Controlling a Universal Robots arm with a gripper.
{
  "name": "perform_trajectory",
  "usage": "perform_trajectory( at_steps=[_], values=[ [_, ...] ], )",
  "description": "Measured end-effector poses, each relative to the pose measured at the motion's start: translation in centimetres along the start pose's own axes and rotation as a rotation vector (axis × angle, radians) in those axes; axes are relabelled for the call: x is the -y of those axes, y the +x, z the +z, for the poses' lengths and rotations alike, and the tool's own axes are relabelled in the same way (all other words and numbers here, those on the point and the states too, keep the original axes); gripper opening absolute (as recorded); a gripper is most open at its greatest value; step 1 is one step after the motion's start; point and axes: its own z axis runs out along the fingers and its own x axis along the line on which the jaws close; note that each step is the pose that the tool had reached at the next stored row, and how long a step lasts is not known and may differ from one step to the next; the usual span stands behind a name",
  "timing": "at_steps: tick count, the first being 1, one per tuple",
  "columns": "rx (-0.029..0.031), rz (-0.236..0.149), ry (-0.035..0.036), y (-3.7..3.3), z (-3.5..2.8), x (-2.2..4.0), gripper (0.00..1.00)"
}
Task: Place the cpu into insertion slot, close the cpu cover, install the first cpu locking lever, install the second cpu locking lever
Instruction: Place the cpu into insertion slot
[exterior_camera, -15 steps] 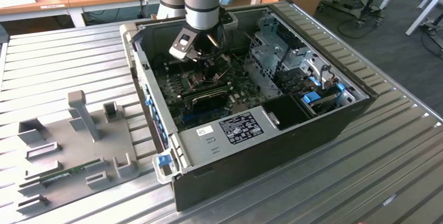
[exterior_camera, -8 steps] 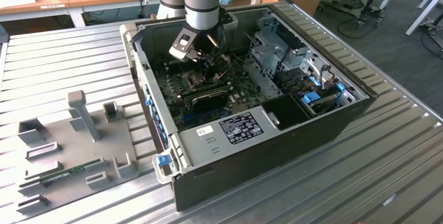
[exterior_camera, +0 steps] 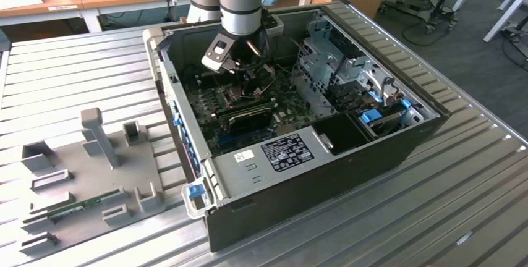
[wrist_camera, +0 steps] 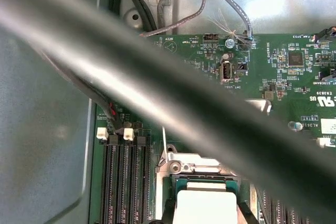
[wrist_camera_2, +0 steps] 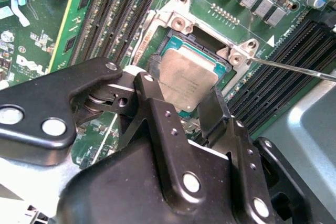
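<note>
- In the exterior view, a grey holder tray point(exterior_camera: 74, 183) lies on the metal table point(exterior_camera: 83, 63), near the table edge at the exterior view's left and well apart from the work.
- Toward the middle of the table stands the open computer case point(exterior_camera: 347, 168). The arm reaches down into it, over the green board.
- In the second wrist view, long black memory slots point(wrist_camera_2: 113, 19) run along both sides of the insertion slot point(wrist_camera_2: 191, 40). The slot is a dark square socket inside a silver frame.
- The gripper point(wrist_camera_2: 181, 95) is clenched on the cpu point(wrist_camera_2: 186, 74). Its black fingers point(wrist_camera_2: 155, 108) press on two opposite edges.
- The cpu is directly over the insertion slot and a little tilted. I cannot tell whether it already touches the socket.
- The cpu is a small flat square with a pale silver-tan face and a dull shine.
- I judge it to be light, thin and stiff. The smooth metal face may be slippery and the underside is probably fragile, so the bare side edges are the right place to hold it, with modest force.
- On the far side of the slot, a thin locking lever point(wrist_camera_2: 294, 68) sticks out from a corner of the frame. It looks unlatched.
</note>
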Motion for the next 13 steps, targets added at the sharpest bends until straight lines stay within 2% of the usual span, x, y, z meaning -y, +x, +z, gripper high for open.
perform_trajectory(
  at_steps=[13],
  values=[
    [0.0001,0.0,0.0,0.0,0.04,0.0,0.53]
  ],
)
